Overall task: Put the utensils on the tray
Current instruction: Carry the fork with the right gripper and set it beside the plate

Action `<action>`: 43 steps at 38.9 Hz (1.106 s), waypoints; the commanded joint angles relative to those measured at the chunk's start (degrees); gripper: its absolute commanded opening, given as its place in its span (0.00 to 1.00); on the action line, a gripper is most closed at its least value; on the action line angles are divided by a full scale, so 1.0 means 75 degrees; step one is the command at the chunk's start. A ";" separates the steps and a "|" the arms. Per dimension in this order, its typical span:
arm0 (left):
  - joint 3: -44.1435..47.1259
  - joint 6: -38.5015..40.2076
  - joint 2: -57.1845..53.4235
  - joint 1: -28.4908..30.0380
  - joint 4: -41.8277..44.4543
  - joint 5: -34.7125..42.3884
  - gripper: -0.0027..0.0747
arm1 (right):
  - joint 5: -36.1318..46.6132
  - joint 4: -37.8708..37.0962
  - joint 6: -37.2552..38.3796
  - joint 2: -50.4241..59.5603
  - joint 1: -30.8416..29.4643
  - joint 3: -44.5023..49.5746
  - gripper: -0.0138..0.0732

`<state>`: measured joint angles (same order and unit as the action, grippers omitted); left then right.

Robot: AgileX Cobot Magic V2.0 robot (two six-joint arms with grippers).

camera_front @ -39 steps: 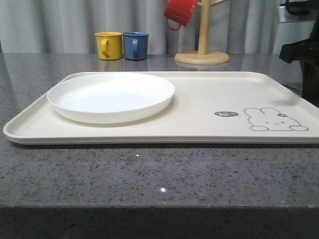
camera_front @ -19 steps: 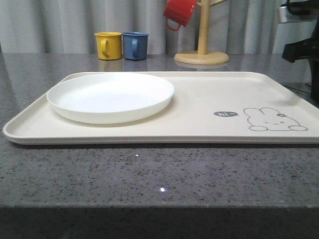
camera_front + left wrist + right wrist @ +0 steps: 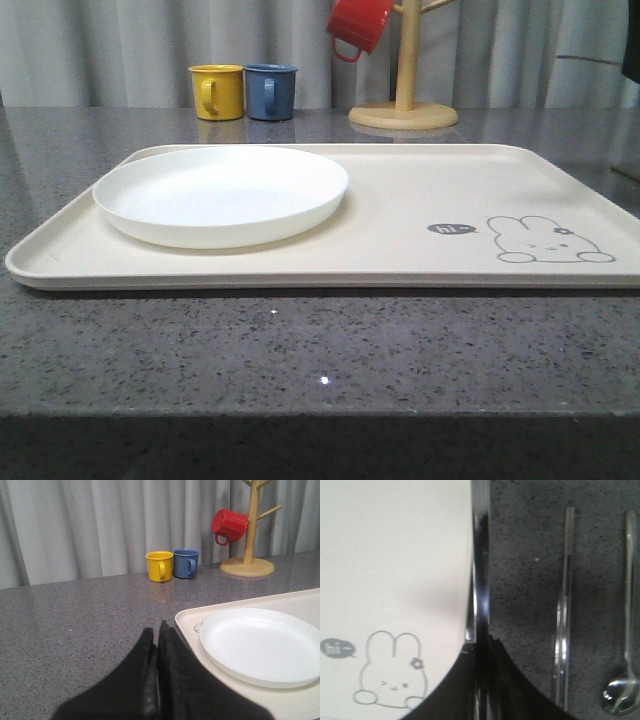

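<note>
The left gripper (image 3: 156, 630) is seen clenched, its fingers pressed together with nothing between them, above the grey speckled tabletop (image 3: 300, 350) just beside a corner of the cream tray (image 3: 420, 190). The right gripper (image 3: 480, 642) is seen clamped on a long silver utensil (image 3: 480, 555), held along the tray's edge near the rabbit drawing (image 3: 392, 680); its tip is hidden, so its kind cannot be told. The chopsticks (image 3: 563, 605) and the spoon (image 3: 629, 605) are left lying side by side on the tabletop, off the tray. A round white plate (image 3: 220, 195) is set on the tray's left half. Farther back, a yellow mug (image 3: 217, 91) and a blue mug (image 3: 271, 91) are stood together, and a red mug (image 3: 358, 25) is hung on a wooden stand (image 3: 404, 100) before a grey curtain (image 3: 100, 50).
</note>
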<state>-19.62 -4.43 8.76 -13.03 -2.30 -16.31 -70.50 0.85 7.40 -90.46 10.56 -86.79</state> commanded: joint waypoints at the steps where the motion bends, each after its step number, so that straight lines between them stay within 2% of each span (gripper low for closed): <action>1: -0.0191 0.0021 0.0078 0.0007 -0.0080 0.0657 0.01 | -0.0399 0.0015 0.0794 0.0337 0.0567 -0.0246 0.08; 10: -0.0191 0.0021 0.0078 0.0007 -0.0080 0.0657 0.01 | 0.0465 0.0038 0.1893 -0.0062 0.2297 -0.0262 0.08; 13: -0.0191 0.0021 0.0078 0.0007 -0.0080 0.0657 0.01 | 0.0773 0.0038 0.2144 -0.0324 0.2629 -0.0262 0.08; 23: -0.0191 0.0021 0.0078 0.0007 -0.0080 0.0657 0.01 | 0.1493 0.0058 0.2942 -0.1100 0.2671 -0.0269 0.08; 30: -0.0191 0.0021 0.0078 0.0007 -0.0080 0.0657 0.01 | 0.1598 -0.0208 0.3416 -0.1492 0.2664 -0.0269 0.08; 43: -0.0191 0.0021 0.0078 0.0007 -0.0080 0.0657 0.01 | 0.1628 -0.0230 0.3621 -0.1649 0.2664 -0.0269 0.08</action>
<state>-19.62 -4.43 8.76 -13.03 -2.30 -16.31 -59.56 0.00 34.27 -105.25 30.81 -87.05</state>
